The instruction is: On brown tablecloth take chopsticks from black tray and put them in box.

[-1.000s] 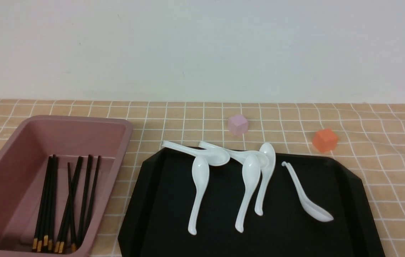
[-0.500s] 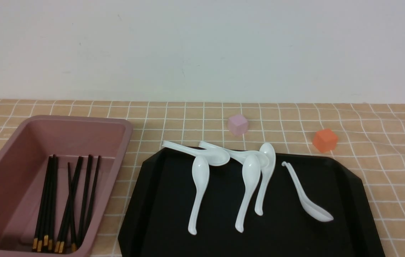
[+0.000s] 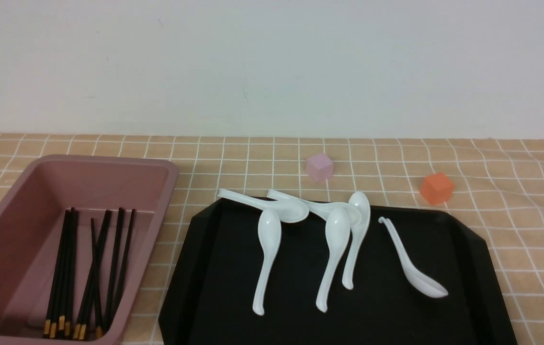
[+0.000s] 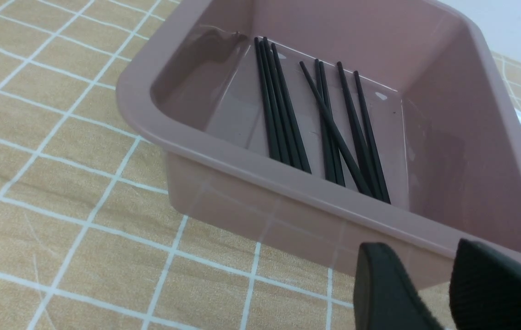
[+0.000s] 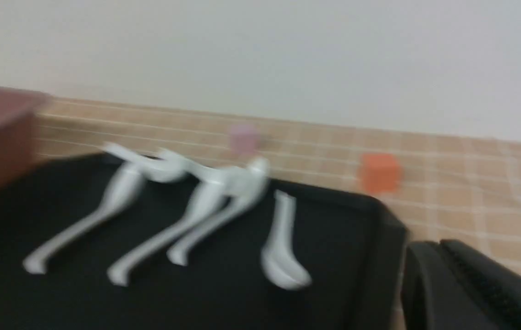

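Observation:
The dusty-pink box [image 3: 166, 191] stands at the front left of the brown tablecloth [image 3: 516, 230]. Several black chopsticks [image 3: 92, 268] with gold bands lie inside it; they also show in the left wrist view [image 4: 283, 114]. The black tray [image 3: 205, 268] lies right of the box and no chopsticks show on it. Neither gripper shows in the front view. My left gripper [image 4: 425, 250] is open and empty, just outside the box's near wall [image 4: 288, 183]. My right gripper [image 5: 439, 247] is shut and empty, beside the tray's [image 5: 224, 293] right corner; that view is blurred.
Several white soup spoons [image 3: 267, 254] lie on the tray, two resting over its far rim. A small pink cube [image 3: 320, 167] and an orange cube [image 3: 436, 188] sit on the cloth behind the tray. A white wall stands at the back.

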Robot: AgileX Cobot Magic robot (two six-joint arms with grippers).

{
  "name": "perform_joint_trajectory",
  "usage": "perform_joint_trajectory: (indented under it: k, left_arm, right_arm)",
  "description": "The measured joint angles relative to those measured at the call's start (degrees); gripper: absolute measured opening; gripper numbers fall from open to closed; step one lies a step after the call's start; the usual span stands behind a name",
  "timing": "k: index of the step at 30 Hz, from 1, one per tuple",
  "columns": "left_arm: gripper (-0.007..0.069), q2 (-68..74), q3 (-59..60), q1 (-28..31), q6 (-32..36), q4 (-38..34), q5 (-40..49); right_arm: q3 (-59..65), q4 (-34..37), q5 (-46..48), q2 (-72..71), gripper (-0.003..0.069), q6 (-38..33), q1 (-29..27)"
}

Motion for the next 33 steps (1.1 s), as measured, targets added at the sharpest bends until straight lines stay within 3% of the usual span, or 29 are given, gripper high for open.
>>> perform_joint_trajectory:
  k: [4,18,33]
  left_arm:
    - [0.0238,0.00,0.00,0.00,0.00,0.00,0.00]
    - [0.0238,0.00,0.00,0.00,0.00,0.00,0.00]
    - [0.0238,0.00,0.00,0.00,0.00,0.00,0.00]
  right_arm:
    - [3.45,-2.85,1.24,-0.43,0.0048,1.93,-5.83]
    - [3.89,-3.59,7.09,-0.43,0.0065,2.12,-11.17]
    - [3.85,-3.59,7.09,-0.43,0.0085,2.27,-11.34]
